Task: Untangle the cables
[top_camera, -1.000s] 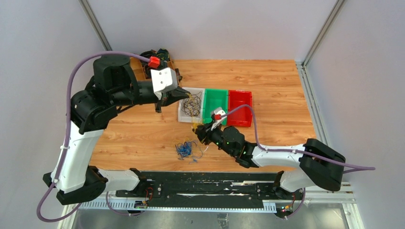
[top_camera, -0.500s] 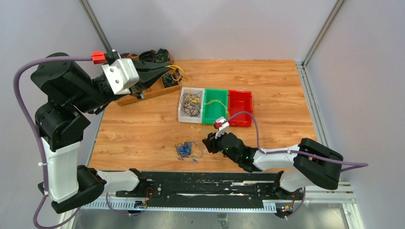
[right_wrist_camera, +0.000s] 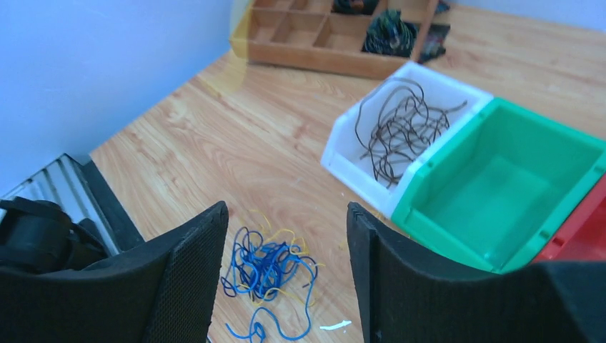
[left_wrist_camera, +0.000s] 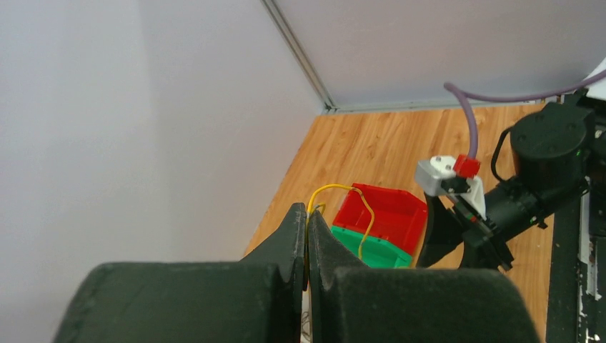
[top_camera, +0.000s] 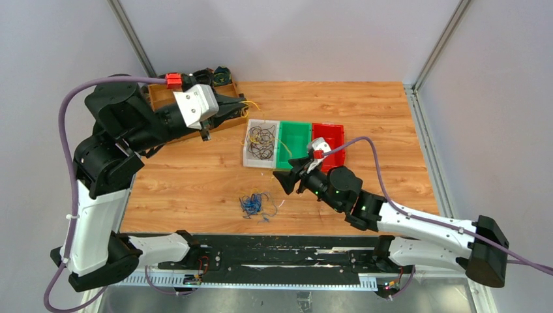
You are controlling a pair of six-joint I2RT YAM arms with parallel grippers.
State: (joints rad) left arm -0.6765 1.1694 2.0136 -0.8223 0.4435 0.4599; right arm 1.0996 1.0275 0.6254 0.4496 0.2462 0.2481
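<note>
Top external view gives you the pale wooden tabletop (top_camera: 195,176) boxed in by plain grey walls (top_camera: 293,32), with a wooden divided tray (top_camera: 160,94) at the far left. A white plastic bin (top_camera: 246,156), a green plastic bin (top_camera: 295,140) and a red plastic bin (top_camera: 329,134) stand touching side by side at the centre. Your left gripper (top_camera: 240,104) hangs above the tray's right end, and your right gripper (top_camera: 287,181) sits just near of the green bin. Left wrist view alone shows you the jaws pressed together on a thin yellow cable (left_wrist_camera: 336,187), which arcs away toward the bins. Right wrist view alone shows you spread jaws holding nothing. Below them a loose bunch of blue cables (right_wrist_camera: 264,268) with yellow strands lies on the table, and black cables (right_wrist_camera: 400,132) are heaped in the white bin.
</note>
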